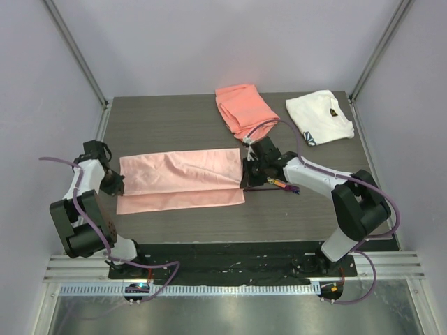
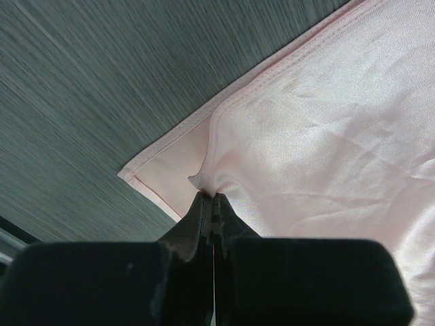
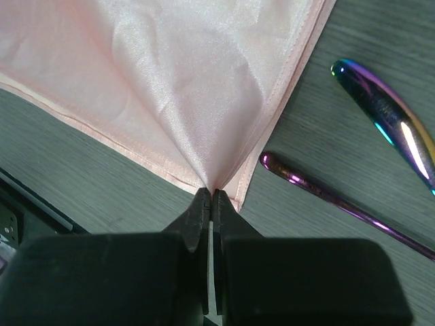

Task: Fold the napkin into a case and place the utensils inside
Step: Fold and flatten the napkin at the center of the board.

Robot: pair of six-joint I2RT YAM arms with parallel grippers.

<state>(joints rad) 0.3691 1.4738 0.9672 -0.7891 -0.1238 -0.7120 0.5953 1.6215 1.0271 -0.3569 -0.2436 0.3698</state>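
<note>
Showing a glossy pale-pink satin napkin (image 1: 178, 180) folded over into a wide band at centre frame, flat on a dark wood-grain surface (image 1: 174, 125). Gripped at its left end by the black left end effector (image 2: 209, 197), clamped fully closed on a raised fold of cloth. Gripped at its right corner by the right end effector (image 3: 209, 193), likewise closed tight on the cloth. Just beside that corner, two slim iridescent purple metal utensils (image 3: 380, 112). Upper centre, thicker coral-orange cloth (image 1: 241, 108); upper right, white cloth (image 1: 318, 115).
</note>
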